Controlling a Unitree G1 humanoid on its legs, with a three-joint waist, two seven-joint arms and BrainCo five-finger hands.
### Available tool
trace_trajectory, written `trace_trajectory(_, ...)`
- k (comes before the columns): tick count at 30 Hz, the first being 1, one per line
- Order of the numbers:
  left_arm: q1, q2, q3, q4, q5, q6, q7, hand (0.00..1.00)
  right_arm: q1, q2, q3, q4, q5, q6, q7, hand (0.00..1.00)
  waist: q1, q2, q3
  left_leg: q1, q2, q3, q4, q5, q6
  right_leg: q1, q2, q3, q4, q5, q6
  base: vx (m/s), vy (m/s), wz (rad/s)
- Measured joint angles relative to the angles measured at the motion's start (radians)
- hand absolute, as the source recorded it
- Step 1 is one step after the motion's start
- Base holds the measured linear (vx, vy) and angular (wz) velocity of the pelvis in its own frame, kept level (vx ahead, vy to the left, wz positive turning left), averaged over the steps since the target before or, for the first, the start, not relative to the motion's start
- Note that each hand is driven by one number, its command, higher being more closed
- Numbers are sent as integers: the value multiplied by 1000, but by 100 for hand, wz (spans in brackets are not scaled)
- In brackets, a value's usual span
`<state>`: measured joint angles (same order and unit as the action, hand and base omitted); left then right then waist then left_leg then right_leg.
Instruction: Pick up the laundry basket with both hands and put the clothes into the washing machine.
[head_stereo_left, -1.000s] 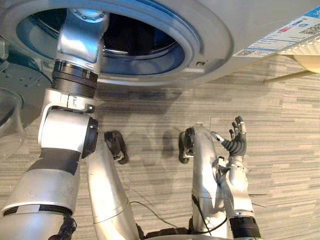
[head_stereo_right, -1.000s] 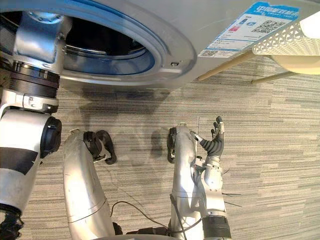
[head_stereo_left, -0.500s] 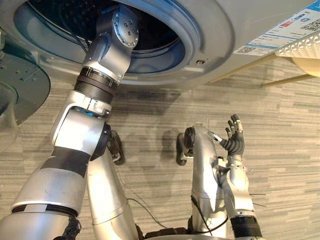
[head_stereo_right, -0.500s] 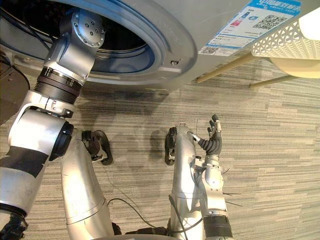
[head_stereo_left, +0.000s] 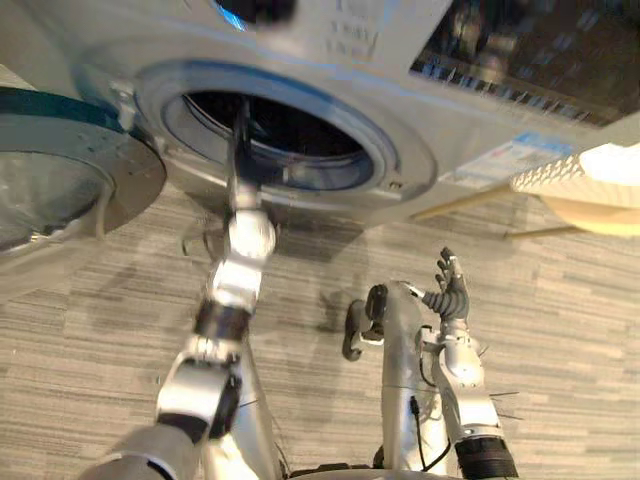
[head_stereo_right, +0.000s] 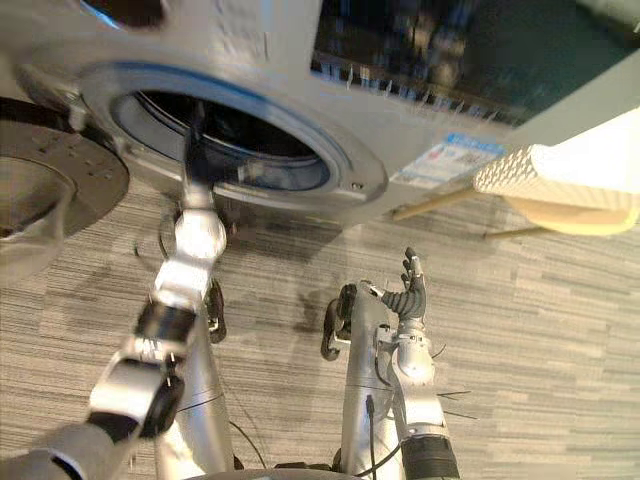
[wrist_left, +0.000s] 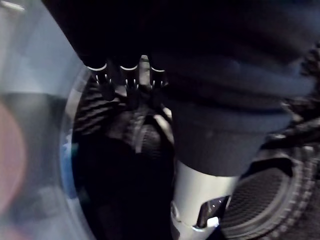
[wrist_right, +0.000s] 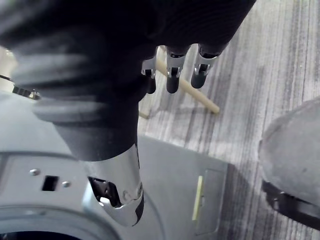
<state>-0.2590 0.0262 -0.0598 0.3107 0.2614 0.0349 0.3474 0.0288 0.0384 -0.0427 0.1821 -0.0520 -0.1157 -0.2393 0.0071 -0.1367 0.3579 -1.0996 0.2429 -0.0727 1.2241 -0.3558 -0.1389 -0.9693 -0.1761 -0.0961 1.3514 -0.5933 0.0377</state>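
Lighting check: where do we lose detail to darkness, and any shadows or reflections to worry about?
Left wrist view: the drum behind the left hand is nearly black. Left eye view: the washing machine throws a shadow on the floor below its opening; the dark panel above reflects bright specks. Right wrist view: evenly lit floor past the right hand.

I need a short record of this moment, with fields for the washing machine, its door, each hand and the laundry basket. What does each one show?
washing machine: front-loading, silver-grey
door: open, swung to the robot's left
left hand: inside the drum; open, holding nothing
right hand: raised above the floor, open, holding nothing
laundry basket: white, at the robot's right, in neither hand
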Motion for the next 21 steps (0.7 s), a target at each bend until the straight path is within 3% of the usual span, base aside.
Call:
trace_trajectory(4,297,-42,12,15,-25,-35,-46,0,72,-6,0,136,-1,18,10,0,21,31,-67,322,-8,57,-292,63,-2,313,1,-44,-294,71,9,257,-43,12)
trace_trajectory(9,398,-43,37,181,-60,-47,-121,0,98,-26,-32,348,-10,59,40,0,35,84,-134,617,-16,141,-606,151,17,596,12,-70,-642,203,39,174,66,-5)
trace_trajectory(14,386,-20,102,392,-96,-64,-153,0,76,-37,-69,557,-9,61,49,0,33,102,-242,798,-45,209,-881,252,35,767,22,-67,-973,351,68,145,103,-17)
trace_trajectory(17,363,17,110,462,-113,-68,-173,0,39,-69,-114,679,3,62,51,0,29,106,-251,891,-70,246,-1000,297,44,851,20,-47,-1114,426,84,96,83,-25)
trace_trajectory(21,336,66,111,523,-114,-78,-173,0,-4,-101,-149,743,14,63,56,0,14,108,-249,925,-78,322,-1036,306,56,834,27,21,-1154,491,101,-2,66,-51)
